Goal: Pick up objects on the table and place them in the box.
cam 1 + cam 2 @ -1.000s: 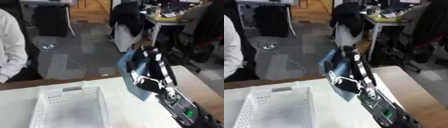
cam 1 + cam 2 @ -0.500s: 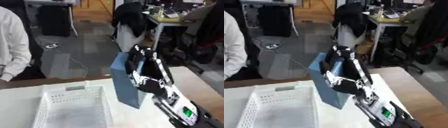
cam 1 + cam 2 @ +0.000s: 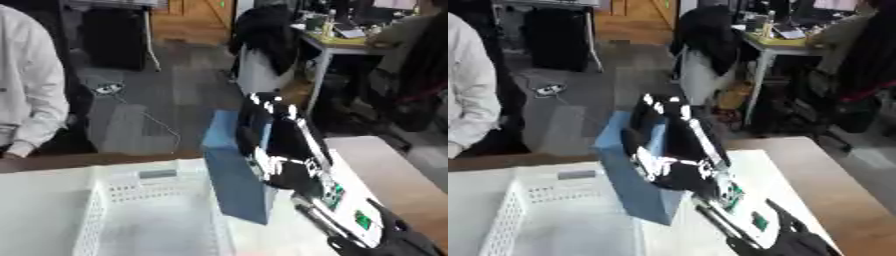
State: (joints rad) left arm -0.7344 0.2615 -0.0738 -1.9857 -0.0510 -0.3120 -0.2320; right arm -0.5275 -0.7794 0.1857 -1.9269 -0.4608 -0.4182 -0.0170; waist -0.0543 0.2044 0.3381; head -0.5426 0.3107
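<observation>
The robot's right hand (image 3: 667,145) is holding a blue box-shaped object (image 3: 232,175) up off the table (image 3: 394,175), fingers wrapped around its top, so it's hanging right over the right rim of the white basket (image 3: 131,210). The blue box is blocking part of the basket's right edge. A person's white sleeve (image 3: 31,95) is showing at the far left, touching nothing.

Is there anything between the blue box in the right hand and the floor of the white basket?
Nothing in the left eye view: the blue box, held by the right hand, hangs over the white basket, whose visible floor lies bare.
</observation>
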